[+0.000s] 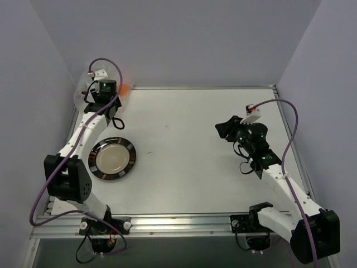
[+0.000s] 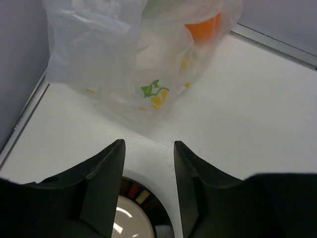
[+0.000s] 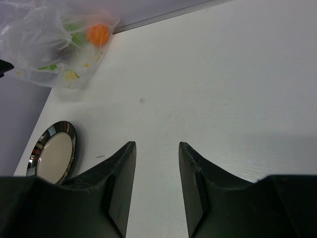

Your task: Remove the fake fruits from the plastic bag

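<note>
Plastic bag [image 2: 133, 59]: it is found in the far left corner of the table [image 1: 189, 139], slumped against the wall, probably pushed there so that it cannot slide when reached into.
Fake fruits: an orange piece [image 3: 97, 33] and a green piece [image 3: 77, 38] are seen through the film, still inside the bag; a brown piece cannot be made out.
Left gripper [image 2: 148, 163]: it is held just short of the bag. The jaws are set partly apart with nothing between them, and bare table and part of the plate show in the gap. The pose is judged to be an approach for pinching the film.
Right gripper [image 3: 156, 168]: it is held over the right half of the table, well apart from the bag and turned toward it. The jaws are narrowly parted and empty, likely kept ready to take a fruit or steady the bag.
Plate [image 1: 131, 159]: it is set near the left arm, between its base and the bag, and nothing lies on it.
Markings: yellow lemon slices with green leaves are printed on the bag.
Writing: no brand, label or lettering can be read in any view.
</note>
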`<control>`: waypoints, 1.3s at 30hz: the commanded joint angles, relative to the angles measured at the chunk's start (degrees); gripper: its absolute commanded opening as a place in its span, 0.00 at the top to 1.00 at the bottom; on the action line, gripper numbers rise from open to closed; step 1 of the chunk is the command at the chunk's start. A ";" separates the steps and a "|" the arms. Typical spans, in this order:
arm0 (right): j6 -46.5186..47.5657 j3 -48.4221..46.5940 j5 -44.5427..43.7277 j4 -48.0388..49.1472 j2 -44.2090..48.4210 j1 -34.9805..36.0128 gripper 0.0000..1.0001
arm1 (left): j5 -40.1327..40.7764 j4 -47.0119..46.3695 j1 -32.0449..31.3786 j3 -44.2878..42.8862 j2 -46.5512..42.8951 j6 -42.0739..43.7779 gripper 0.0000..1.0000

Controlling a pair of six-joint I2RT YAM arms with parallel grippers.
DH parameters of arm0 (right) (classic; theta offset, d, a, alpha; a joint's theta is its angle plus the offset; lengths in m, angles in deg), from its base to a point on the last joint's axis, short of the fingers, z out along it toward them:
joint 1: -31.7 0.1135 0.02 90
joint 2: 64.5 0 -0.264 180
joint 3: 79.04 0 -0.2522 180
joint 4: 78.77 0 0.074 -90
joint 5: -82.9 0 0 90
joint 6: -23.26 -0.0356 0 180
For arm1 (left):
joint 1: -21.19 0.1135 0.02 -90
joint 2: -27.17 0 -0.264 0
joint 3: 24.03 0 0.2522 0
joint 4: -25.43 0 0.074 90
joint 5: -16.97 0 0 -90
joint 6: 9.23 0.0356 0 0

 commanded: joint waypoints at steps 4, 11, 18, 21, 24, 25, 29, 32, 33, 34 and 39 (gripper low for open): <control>0.89 -0.06 0.84 3.65 -1.41 2.22 0.64 | 5.41 -6.37 1.46 -8.66 6.78 4.71 0.58; 1.25 -0.42 0.93 3.21 -1.24 2.83 0.63 | 10.86 -6.55 1.55 -13.07 13.91 8.15 0.58; 1.33 -0.86 1.54 3.38 -2.38 3.36 0.63 | 12.89 -9.63 2.16 -10.87 16.02 8.94 0.54; 1.25 -0.77 1.37 3.38 -2.82 3.45 0.63 | 13.59 -9.54 2.69 -11.66 17.16 9.03 0.52; 1.42 -1.03 1.28 3.56 -3.43 3.63 0.62 | 13.68 -9.89 3.39 -12.10 18.39 9.72 0.47; 1.42 -1.03 1.28 3.47 -3.61 3.63 0.63 | 13.68 -9.72 3.65 -12.45 18.83 9.82 0.47; 1.68 -1.38 1.28 3.12 -4.40 3.71 0.62 | 13.59 -8.92 4.18 -13.86 20.59 9.73 0.47; 1.95 -1.65 0.58 3.03 -5.01 3.71 0.62 | 13.68 -9.80 4.18 -13.24 20.59 9.90 0.48; 1.86 -1.73 0.49 3.03 -5.54 3.71 0.62 | 13.68 -9.89 4.18 -13.16 20.59 10.43 0.50; 1.77 -1.82 0.49 3.03 -5.80 3.80 0.62 | 13.68 -10.06 4.18 -12.98 20.50 10.69 0.58; 1.77 -2.00 0.40 3.04 -7.56 3.98 0.62 | 13.33 -12.18 4.18 -10.61 19.71 12.54 0.98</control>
